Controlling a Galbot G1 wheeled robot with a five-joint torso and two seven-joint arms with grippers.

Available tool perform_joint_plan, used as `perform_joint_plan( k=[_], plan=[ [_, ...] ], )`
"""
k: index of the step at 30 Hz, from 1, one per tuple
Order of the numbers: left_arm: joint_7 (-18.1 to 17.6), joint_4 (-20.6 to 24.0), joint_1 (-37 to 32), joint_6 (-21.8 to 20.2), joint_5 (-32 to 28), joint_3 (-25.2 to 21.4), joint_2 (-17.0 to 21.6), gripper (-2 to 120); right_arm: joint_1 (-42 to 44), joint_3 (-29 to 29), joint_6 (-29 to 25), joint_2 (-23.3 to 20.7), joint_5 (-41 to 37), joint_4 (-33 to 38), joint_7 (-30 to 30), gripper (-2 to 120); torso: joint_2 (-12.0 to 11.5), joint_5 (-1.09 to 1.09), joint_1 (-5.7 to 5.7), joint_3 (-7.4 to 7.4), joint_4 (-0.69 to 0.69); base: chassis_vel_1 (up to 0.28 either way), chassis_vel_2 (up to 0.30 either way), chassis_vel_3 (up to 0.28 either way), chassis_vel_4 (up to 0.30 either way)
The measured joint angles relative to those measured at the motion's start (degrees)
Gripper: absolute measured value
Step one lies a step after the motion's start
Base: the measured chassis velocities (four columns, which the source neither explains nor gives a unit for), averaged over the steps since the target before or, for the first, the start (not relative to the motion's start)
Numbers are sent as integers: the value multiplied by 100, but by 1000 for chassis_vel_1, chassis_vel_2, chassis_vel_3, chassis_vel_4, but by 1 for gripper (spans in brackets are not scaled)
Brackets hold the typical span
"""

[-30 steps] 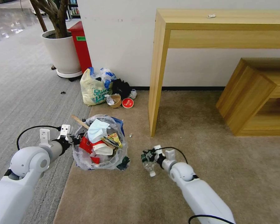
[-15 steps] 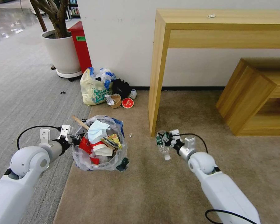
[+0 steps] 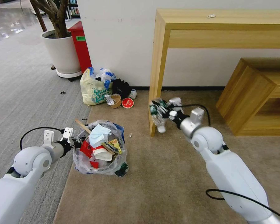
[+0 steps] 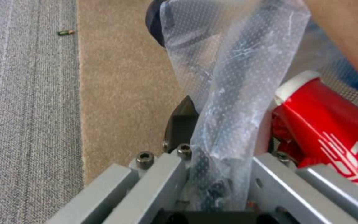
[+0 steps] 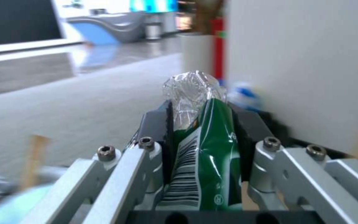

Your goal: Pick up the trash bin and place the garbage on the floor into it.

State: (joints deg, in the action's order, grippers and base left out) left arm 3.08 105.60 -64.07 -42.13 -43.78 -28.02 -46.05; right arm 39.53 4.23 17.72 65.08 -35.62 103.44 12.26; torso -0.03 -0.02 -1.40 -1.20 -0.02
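Note:
The trash bin, lined with a crinkly clear bag, sits on the edge of the beige carpet. It is heaped with garbage: a pale blue mask, red wrappers and a wooden stick. My left gripper is shut on the bin's rim; in the left wrist view the gripper pinches the bag liner beside a red wrapper. My right gripper is raised beside the table leg, shut on a crushed clear bottle with a green label.
A wooden console table's leg stands right by the held bottle. A low wooden cabinet is at the right. By the wall lie a yellowish shopping bag, a brown cup and a red lid. A small scrap lies on the carpet.
My right arm has lifted the crushed bottle from low beside the bin up and away, to beside the table leg. The left gripper and bin have shifted slightly.

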Motion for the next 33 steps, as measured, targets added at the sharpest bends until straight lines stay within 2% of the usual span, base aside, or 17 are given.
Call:
perform_joint_plan(
  k=[2, 7, 9, 13, 19, 22, 29, 33],
  plan=[
    [100, -96, 42, 0, 37, 55, 85, 0, -195, -454, -66, 106, -75, -32, 124, 25, 0, 0, 0, 0, 1, 0, 0, 0, 0],
    [304, -222, 60, 0, 191, 78, 186, 0, -342, -1016, -148, 226, -84, -119, 236, 25, 0, 0, 0, 0, 0, 0, 0, 0, 0],
    [418, -299, 55, 0, 292, 83, 272, 0, -406, -1478, -179, 387, -48, -195, 295, 25, 0, -1, 0, 0, 0, 0, 0, 0, 0],
    [535, -346, 44, 0, 381, 83, 336, 0, -460, -1881, -257, 597, 69, -346, 325, 25, 0, -1, 0, 0, 0, 0, 0, 0, 0],
    [630, -355, 39, 0, 463, 71, 364, 0, -564, -2205, -329, 892, 184, -606, 333, 25, 0, 0, 0, 1, 0, 0, 0, 0, 0],
    [696, -358, 36, 0, 524, 68, 366, 0, -609, -2394, -450, 1084, 419, -950, 334, 25, 0, 0, 0, 1, 1, 0, 0, 0, 0],
    [894, -383, 47, 0, 635, 55, 367, 0, -502, -2460, -666, 1150, 977, -1320, 442, 25, 0, 0, 0, 0, -1, 0, 0, 0, 0],
    [907, -387, 72, 0, 649, 58, 356, 0, -438, -2532, -693, 1140, 1010, -1400, 432, 25, 0, 1, 0, 0, -1, 0, 0, 0, 0]
  ],
)
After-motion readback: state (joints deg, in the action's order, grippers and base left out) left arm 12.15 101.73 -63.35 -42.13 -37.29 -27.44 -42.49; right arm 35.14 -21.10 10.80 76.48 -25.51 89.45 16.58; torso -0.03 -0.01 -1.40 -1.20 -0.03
